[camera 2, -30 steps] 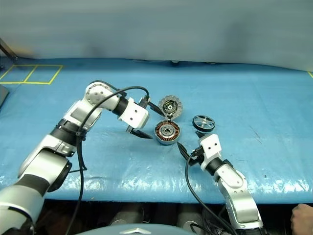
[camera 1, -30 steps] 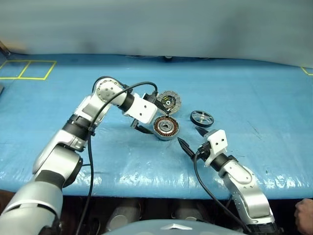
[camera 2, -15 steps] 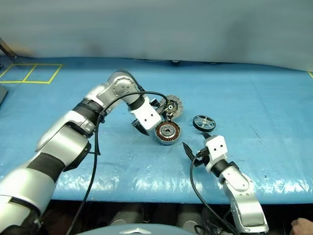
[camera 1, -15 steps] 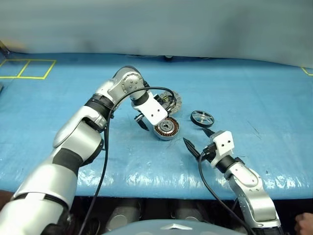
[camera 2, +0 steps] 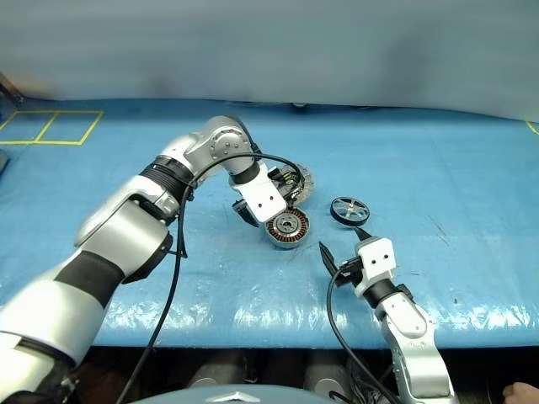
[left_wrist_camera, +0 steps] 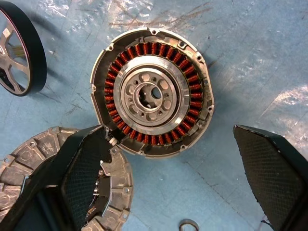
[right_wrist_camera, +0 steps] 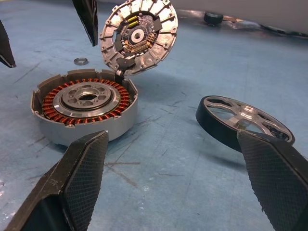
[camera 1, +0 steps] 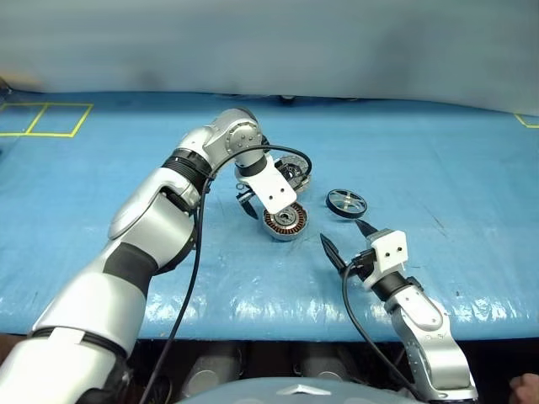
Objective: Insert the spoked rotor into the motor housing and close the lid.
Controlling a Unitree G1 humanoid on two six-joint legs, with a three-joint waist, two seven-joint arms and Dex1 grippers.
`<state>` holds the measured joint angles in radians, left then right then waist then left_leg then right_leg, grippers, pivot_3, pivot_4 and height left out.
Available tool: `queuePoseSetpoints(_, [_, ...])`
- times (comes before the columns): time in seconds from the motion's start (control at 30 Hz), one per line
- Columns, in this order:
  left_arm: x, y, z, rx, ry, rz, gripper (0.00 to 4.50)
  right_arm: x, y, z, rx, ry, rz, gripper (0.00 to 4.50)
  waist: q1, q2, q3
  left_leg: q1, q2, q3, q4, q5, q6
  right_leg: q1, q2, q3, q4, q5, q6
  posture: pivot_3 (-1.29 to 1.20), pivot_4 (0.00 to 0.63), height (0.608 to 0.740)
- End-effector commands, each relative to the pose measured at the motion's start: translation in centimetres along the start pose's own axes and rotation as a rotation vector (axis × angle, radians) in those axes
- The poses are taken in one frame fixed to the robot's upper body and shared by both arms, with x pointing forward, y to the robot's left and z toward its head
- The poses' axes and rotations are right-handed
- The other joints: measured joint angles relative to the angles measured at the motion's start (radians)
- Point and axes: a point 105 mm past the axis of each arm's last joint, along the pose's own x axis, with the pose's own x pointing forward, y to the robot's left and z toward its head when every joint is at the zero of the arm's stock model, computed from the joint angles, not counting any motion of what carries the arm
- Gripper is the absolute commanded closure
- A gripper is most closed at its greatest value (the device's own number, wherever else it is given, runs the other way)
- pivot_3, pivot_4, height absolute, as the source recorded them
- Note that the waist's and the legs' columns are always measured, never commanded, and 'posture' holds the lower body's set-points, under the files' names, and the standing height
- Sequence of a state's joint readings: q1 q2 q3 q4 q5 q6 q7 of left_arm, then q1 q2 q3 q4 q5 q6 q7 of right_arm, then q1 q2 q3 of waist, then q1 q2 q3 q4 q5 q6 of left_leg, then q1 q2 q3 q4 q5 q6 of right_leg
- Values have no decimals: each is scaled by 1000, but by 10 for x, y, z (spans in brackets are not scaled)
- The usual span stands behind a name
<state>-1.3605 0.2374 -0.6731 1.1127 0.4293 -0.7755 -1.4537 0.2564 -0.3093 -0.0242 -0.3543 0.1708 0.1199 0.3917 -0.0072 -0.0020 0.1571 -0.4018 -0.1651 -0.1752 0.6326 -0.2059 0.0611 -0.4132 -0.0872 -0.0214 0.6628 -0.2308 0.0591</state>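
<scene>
Rotor not yet picked up: the spoked rotor (camera 1: 347, 203) lies on the blue desk (camera 1: 438, 160) just right of the motor housing (camera 1: 285, 220), lid (right_wrist_camera: 138, 36) propped open. Left gripper (left_wrist_camera: 173, 178) hovers spread over the housing; right gripper (camera 1: 344, 241), spread and empty, must reach for the rotor.

A robotics lab or test workshop is showing here: a blue sheet (camera 1: 438, 168) is covering the bench, yellow tape squares (camera 1: 42, 118) are marking it, and motor parts (camera 1: 285, 220) are lying about.
</scene>
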Motion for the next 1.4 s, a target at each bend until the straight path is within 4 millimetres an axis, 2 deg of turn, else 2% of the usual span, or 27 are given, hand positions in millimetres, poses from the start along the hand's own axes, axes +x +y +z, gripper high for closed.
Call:
queuePoseSetpoints(0.03, [-11,9,7,99,37,-7,0,-2,-2,11,-14,-25,16,33,-3,0,0,0,0,0,0,0,0,0,0,0,0,0,0,0,150,740])
queuePoseSetpoints(0.3, [-11,2,6,135,72,-52,0,5,-4,16,-28,-27,47,33,-6,0,0,0,1,1,2,0,1,0,1,1,2,0,0,0,150,740])
queuePoseSetpoints(0.63, [5,-15,1,142,94,-135,0,2,0,13,-11,-20,45,33,-4,0,0,-2,0,1,9,-2,3,0,1,2,3,1,1,0,150,740])
queuePoseSetpoints(1.1, [24,-17,5,150,85,-152,0,3,5,11,-2,-8,66,33,-4,0,0,-6,1,2,16,-3,5,-1,3,3,3,3,5,0,150,740])
queuePoseSetpoints(1.4, [21,-7,4,146,105,-99,0,1,4,10,-5,0,66,33,2,0,0,-7,0,2,19,-4,6,0,3,3,3,4,6,0,150,740])
